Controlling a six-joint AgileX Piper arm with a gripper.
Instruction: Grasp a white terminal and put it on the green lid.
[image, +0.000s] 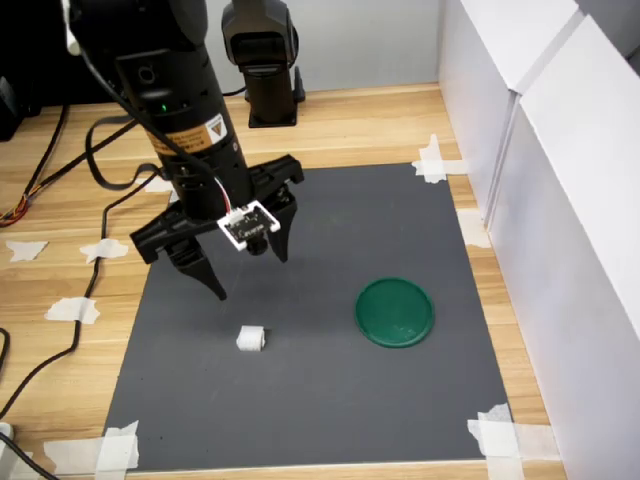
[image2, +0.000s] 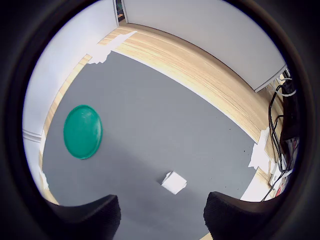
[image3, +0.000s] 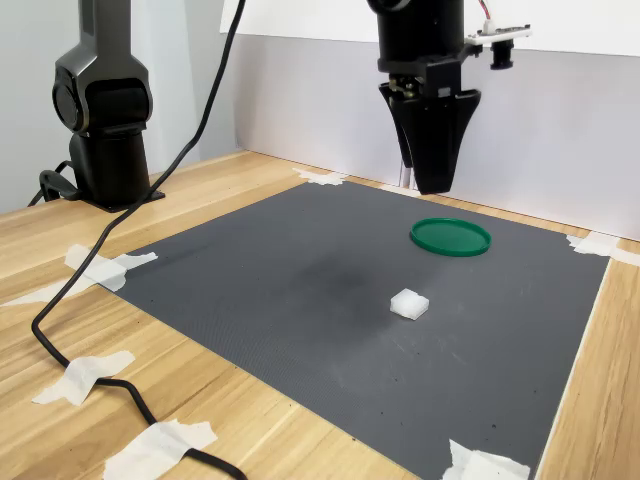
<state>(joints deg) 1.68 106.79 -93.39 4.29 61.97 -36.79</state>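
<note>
Claw: the gripper (image: 250, 275) hangs above the mat (image: 320, 400), upper left of centre in the first exterior view, jaws spread wide and holding nothing.
Terminal: the terminal (image: 251, 340) lies loose on the mat, lower left of centre in the first exterior view and just below the fingertips in that frame; in the wrist view it (image2: 174, 182) sits low in the frame, between the two dark fingers (image2: 90, 216) but ahead of them.
Lid: the lid (image: 395, 311) lies flat on the mat, right of centre in the first exterior view, well apart from the terminal, nothing on it.
Stage: approach, as I judge it; no contact with the terminal yet.
Risk, alignment: the block is tiny next to the open span, so a slightly offset descent could leave one finger on top of it or knock it aside.
Risk, grip: its rounded side may let it squirt out or twist as the jaws close.
Risk, release: a block that small could bounce or roll off the lid's low rim if let go from height.
Surroundings: tape (image: 433, 161) pins the mat corners; it is white too, but flat and far from the block.
</note>
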